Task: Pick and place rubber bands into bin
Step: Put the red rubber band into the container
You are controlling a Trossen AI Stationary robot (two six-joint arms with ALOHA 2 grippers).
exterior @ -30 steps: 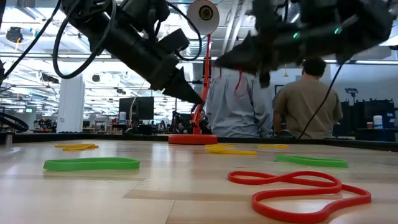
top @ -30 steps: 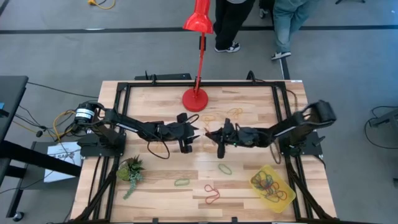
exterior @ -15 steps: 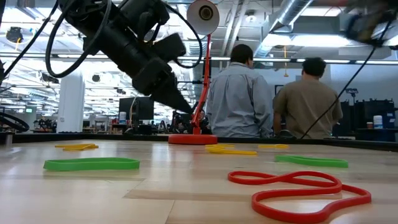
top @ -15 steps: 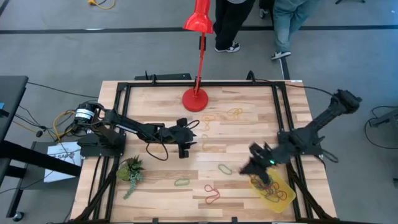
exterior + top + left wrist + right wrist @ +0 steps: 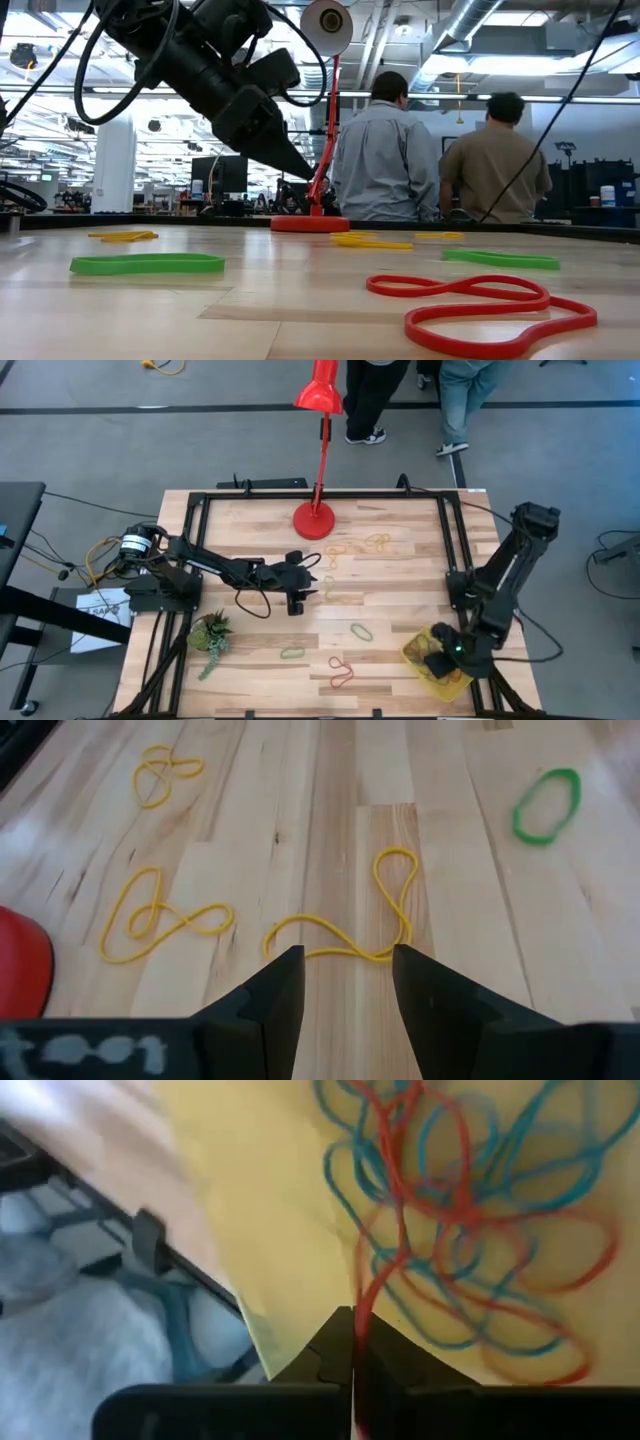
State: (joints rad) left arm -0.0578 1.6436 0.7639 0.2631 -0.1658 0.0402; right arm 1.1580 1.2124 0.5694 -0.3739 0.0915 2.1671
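pinching a red band (image 5: pixel 372 1295), right gripper (image 5: pixel 352 1342) clenched over the yellow bin (image 5: pixel 414 656) at the table's near right corner, tangle of red and blue bands (image 5: pixel 470 1230) just beyond its tips, left gripper (image 5: pixel 343 982) partly open mid-table, yellow band (image 5: pixel 345 920) just ahead of it

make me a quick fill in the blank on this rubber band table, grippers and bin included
1. The right gripper hangs over the yellow ____.
2. Its fingers are shut on a ____ rubber band.
3. The left gripper, fingers ____, points at a yellow rubber band.
4. The lamp base is ____.

Missing: bin; red; open; red
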